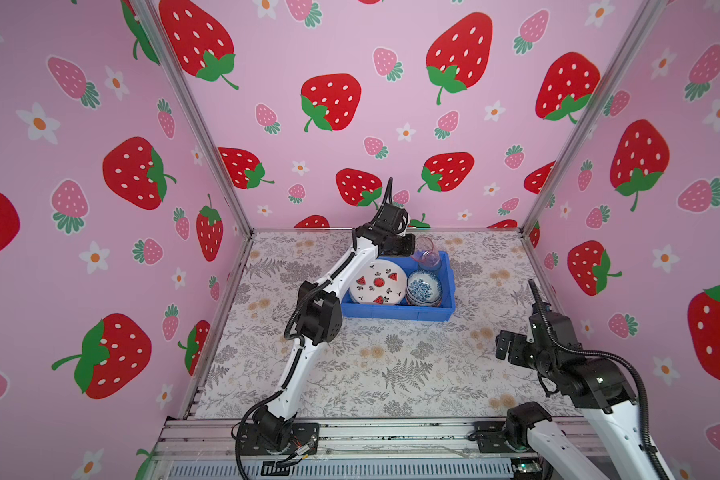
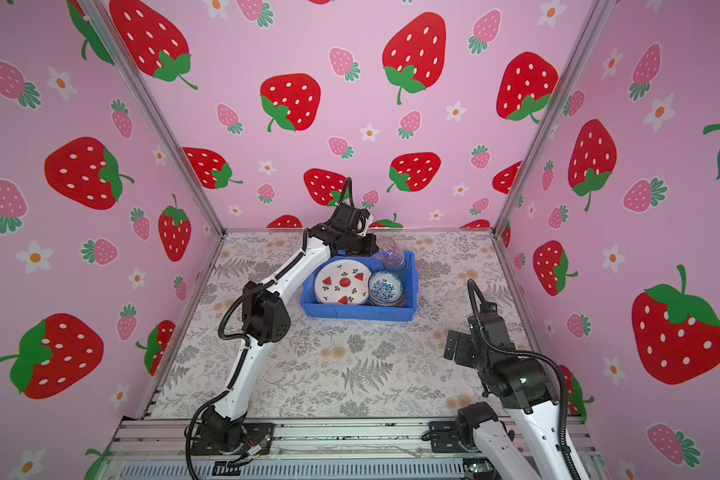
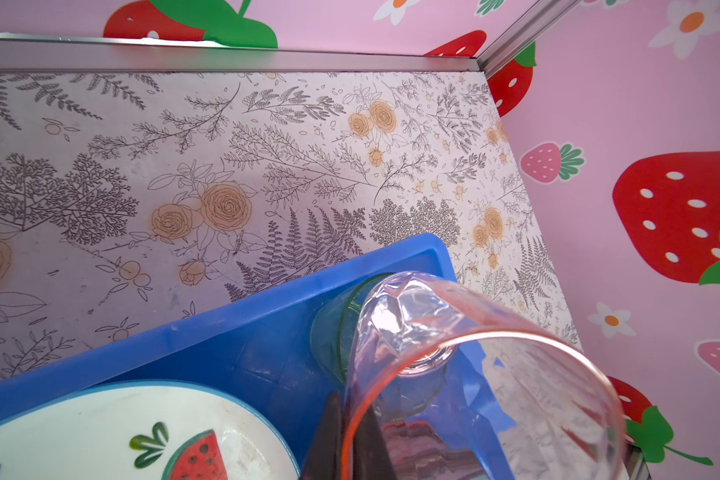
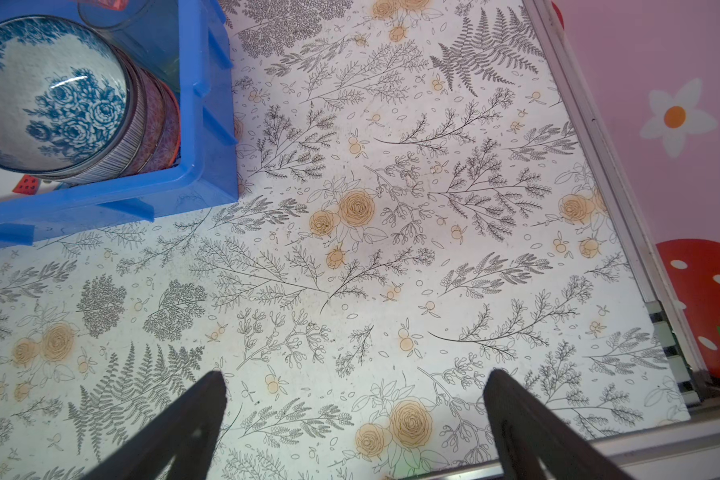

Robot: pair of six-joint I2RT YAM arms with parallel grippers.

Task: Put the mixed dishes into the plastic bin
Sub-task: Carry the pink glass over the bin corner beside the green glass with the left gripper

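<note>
bin [image 1: 395, 312]: bright blue | plate [image 1: 366, 291]: white, red melon slices | bowl [image 1: 424, 286]: blue and white flowers | cup [image 1: 428, 254]: clear pink | table [image 1: 391, 365]: grey leaves, tan roses | walls [image 1: 350, 45]: pink, red strawberries

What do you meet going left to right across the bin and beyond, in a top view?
The white round plate with watermelon slices, blue-and-white floral bowl, right wall of the bright blue plastic bin, right gripper. The pink translucent tumbler overlaps the bowl, so is omitted.
</note>
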